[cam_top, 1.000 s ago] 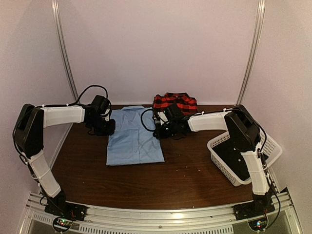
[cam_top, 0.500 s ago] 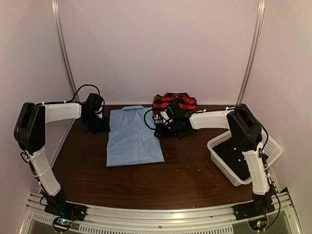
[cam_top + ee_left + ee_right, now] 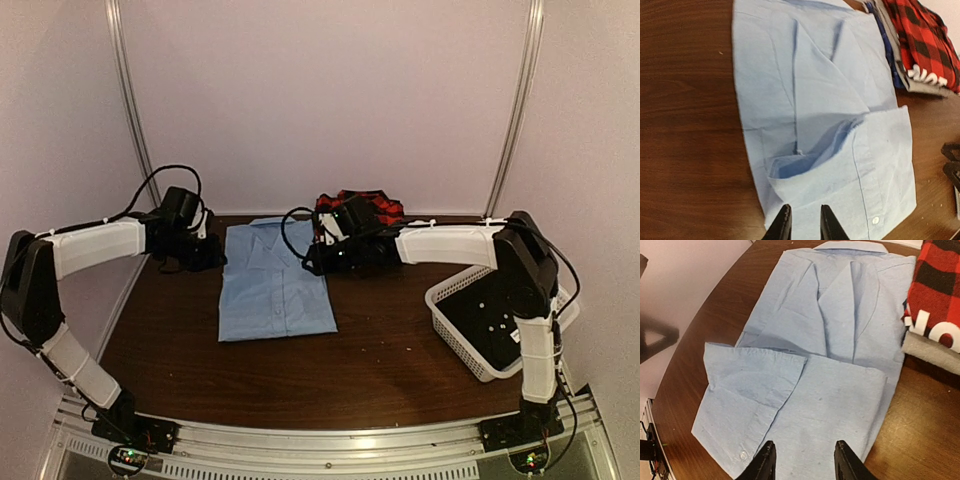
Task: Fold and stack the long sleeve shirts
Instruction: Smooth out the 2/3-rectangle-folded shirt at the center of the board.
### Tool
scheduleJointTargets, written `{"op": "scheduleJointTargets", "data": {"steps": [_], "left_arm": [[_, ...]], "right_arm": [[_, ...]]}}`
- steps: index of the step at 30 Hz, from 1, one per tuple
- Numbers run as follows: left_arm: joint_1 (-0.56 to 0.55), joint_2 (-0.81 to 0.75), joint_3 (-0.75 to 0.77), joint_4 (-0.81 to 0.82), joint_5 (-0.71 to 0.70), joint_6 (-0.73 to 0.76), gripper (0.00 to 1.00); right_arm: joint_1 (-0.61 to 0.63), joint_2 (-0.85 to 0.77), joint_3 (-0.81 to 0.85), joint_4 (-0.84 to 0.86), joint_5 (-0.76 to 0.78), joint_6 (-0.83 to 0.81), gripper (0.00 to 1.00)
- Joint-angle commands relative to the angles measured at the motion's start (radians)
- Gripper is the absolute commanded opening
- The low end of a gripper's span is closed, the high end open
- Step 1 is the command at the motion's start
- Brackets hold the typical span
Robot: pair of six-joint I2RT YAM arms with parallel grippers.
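1. The top view is dim, with a pinkish cast over the back wall [image 3: 320, 100]. Light falls softly from above, and fine detail looks grainy.
2. The desk [image 3: 380, 370] has a dull sheen, with soft shadows under both arms. The metal rail [image 3: 365, 442] at its near edge glints brightly.
3. The left wrist view is smeared by blur. The light blue shirt [image 3: 830, 125] shows no weave, and the left gripper [image 3: 804, 225] is a dark silhouette.
4. The right wrist view is brighter and sharper, so the cloth's weave shows. The desk edge bows with wide-angle distortion, the left gripper is a dark shape against the side wall [image 3: 685, 270], and the right gripper [image 3: 805, 462] is near-black.
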Motion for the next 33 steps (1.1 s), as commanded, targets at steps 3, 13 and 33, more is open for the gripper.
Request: {"op": "scheduleJointTargets", "data": {"steps": [3,13,33], "left_arm": [[-0.060,0.085,-0.039,0.085,0.140,-0.025,0.13],[-0.023,0.343,0.144,0.040,0.022,0.031,0.00],[0.020,0.367,0.206,0.034,0.047,0.037,0.00]], "right_arm": [[0.019,0.090,0.064,0.018,-0.074,0.008,0.39],[-0.011,0.241,0.201,0.026,-0.128,0.021,0.31],[-0.108,0.271,0.154,0.053,-0.091,0.178,0.29]]}}
